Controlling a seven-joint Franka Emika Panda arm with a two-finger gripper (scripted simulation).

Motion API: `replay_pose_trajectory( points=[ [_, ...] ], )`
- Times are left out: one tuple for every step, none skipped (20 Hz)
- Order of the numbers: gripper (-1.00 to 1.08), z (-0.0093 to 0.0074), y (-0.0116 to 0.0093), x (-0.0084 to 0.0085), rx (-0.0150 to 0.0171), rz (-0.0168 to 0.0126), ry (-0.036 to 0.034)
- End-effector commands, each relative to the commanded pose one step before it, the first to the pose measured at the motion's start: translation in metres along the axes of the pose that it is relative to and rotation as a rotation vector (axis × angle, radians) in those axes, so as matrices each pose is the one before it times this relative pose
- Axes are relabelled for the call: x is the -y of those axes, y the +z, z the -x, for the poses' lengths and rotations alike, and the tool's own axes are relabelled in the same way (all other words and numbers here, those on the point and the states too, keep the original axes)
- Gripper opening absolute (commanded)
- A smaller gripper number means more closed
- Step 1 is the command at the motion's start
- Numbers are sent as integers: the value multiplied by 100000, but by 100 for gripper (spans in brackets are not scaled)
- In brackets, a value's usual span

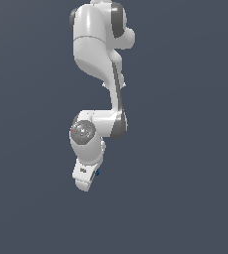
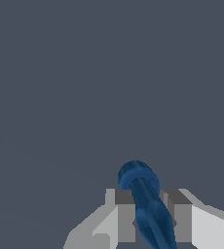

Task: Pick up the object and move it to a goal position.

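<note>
end effector: closed on the object, dark blue, pinched between both fingers | phase: carry, judged | goal: not visible | advice: keep squeeze firm, translate smoothly, avoid wrist tilt

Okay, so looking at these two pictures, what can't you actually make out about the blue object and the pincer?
- Blue object: its lower end is cut off by the wrist view's edge, so its full shape is unknown.
- In the exterior view the object is only a tiny blue speck, hidden by the pincer.
- The fingertips cannot be seen in the exterior view; the pincer's own body hides them.
- No goal marker shows in either view.
</note>
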State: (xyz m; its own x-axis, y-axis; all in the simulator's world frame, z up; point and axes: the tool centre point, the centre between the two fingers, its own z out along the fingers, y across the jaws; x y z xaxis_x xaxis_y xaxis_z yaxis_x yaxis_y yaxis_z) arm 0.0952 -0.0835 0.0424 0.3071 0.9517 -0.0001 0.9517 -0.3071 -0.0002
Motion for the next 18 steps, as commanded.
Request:
replay_pose_trajectory(
  points=[
    [-100,2,-13,-18,-4,23,8],
    [-100,0,0,0,0,0,0],
    [-100,0,0,0,0,0,0],
    [-100,0,0,0,0,0,0],
    [-100,0,0,0,0,0,0],
    [-100,0,0,0,0,0,0],
    [-100,0,0,0,0,0,0],
    [-100,1,-1,4,0,0,0],
    [-100,-42,-27,13,0,0,0],
    [-100,-126,-83,38,0,0,0],
    [-100,-212,-139,64,0,0,0],
    [-100,-300,-196,91,0,0,0],
    [-100,-390,-255,118,0,0,0],
    [-100,-481,-315,144,0,0,0],
    [-100,-572,-375,171,0,0,0],
    [-100,-665,-436,198,0,0,0],
    [-100,-758,-497,226,0,0,0],
    [-100,-884,-551,260,57,2,-39]
  ],
)
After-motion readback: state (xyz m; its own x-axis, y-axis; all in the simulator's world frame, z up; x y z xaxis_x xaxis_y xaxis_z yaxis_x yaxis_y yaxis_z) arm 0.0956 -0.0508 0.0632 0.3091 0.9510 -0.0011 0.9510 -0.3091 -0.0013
